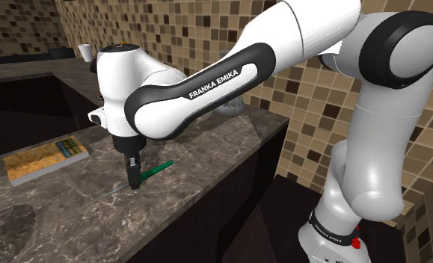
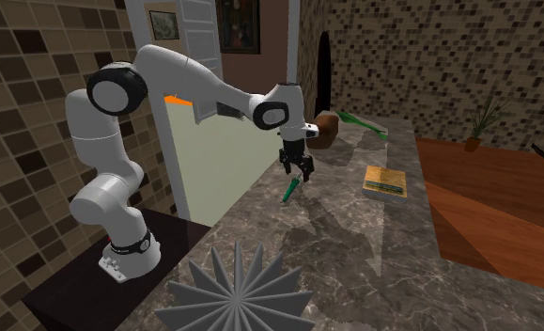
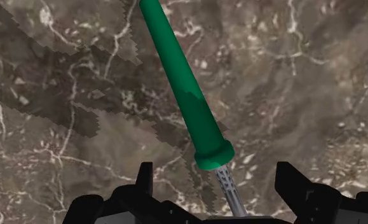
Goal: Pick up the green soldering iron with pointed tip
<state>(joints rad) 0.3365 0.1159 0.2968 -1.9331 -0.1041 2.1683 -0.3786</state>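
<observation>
Claw (image 3: pixel 214 170) is down low over the marble counter (image 1: pixel 72 217), jaws standing apart, nothing clamped. The green soldering iron (image 3: pixel 182 89) looks to be lying on the counter right under the claw, running through the gap between the two black fingers (image 3: pixel 144 181). In the wrist view neither finger touches it, and bare counter shows on both sides of it. Its flared collar (image 3: pixel 214 154) sits about midway between the fingertips. The thin grey metal tip (image 3: pixel 230 189) points back under the palm, and the green handle stretches away ahead of the claw. From the shoulder view the fingers point straight down and straddle the iron near where handle meets tip; handle sticks out one side of the claw, tip out the other.

White arm (image 1: pixel 207 82) reaches over the counter from its stand (image 2: pixel 72 291), wrist bent so the claw hangs vertical.

A book (image 1: pixel 46 158) lies flat on the same counter, well apart from the claw, to the shoulder view's left of it. A brown rounded thing (image 2: pixel 328 128) sits just beyond the claw in the second exterior view; cannot tell what it is. A grey spiky fan-shaped object (image 2: pixel 237 291) sits at the near end of the counter in that view, well apart from the claw.
</observation>
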